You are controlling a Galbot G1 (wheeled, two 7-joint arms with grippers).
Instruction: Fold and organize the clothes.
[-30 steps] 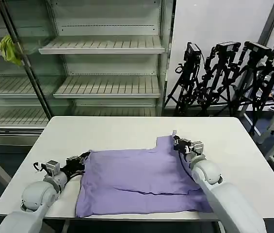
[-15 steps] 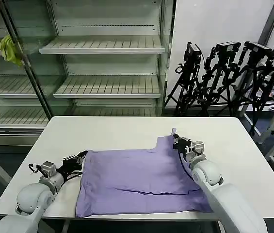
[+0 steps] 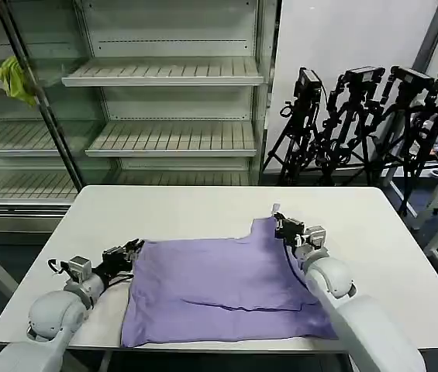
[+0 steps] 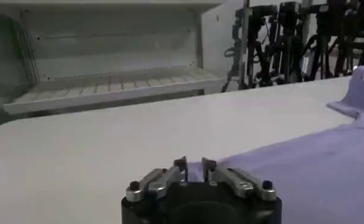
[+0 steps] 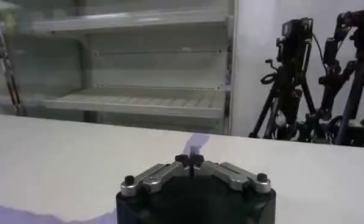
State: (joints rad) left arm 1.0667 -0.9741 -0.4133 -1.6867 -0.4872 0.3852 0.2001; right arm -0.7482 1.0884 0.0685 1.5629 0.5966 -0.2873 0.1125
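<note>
T-shirt (image 3: 219, 291) lies flat on the counter (image 3: 180, 205), long axis crosswise to us | right gripper (image 3: 281, 226) pinches shut on its far right corner | left gripper (image 3: 131, 250), fingertips slightly parted, sits at its far left corner, nearer that edge | we judge the left grasp pending | nothing obstructs; shelving (image 3: 164, 74) stands beyond.

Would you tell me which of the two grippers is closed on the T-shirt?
The right gripper: its fingers pinch the far right corner of the T-shirt. The left gripper is open at the left edge.
</note>
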